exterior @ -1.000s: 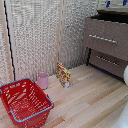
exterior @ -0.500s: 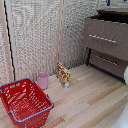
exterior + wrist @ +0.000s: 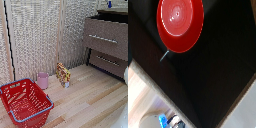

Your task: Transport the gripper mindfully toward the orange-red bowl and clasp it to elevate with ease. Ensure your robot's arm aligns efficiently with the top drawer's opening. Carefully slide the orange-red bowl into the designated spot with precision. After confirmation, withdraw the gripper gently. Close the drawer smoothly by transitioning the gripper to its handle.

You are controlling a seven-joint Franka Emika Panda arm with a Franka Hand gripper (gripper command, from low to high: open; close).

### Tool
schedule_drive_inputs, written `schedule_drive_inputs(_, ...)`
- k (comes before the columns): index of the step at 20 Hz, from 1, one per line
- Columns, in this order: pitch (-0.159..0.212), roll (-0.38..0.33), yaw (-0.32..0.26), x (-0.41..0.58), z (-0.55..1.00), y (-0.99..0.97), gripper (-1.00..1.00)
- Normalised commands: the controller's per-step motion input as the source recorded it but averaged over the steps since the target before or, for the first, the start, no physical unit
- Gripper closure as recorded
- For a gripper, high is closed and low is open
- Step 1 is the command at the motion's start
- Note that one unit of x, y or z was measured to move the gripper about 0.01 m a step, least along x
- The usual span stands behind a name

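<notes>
Orange-red bowl (image 3: 180, 24) on a dark surface, seen from above: glossy, rigid, probably light and slippery (best pinched at the rim); gripper out of view, open.

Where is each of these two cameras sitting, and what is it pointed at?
Exterior view: off the arm, raised, looking down across the wooden floor at the red basket, pink cup and brown drawers; only a white bit of the robot shows at its right edge.
Wrist view: on the wrist, looking down at the orange-red bowl on a dark surface; no fingers are clearly visible.
Shared: pale wood floor, probably the dark cabinet; the bowl shows only in the wrist view.
</notes>
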Motion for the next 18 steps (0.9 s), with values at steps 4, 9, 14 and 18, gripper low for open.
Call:
schedule_drive_inputs(4,0.087,-0.333,0.050,-0.056,-0.44,0.48,-1.00)
schedule_drive_inputs(9,0.066,-0.346,0.037,-0.014,-0.46,0.50,-1.00)
schedule_drive_inputs(14,0.054,-0.352,0.046,0.000,-0.46,0.48,-1.00)
schedule_drive_inputs(18,0.084,-0.375,0.108,-0.014,-0.27,0.21,-1.00)
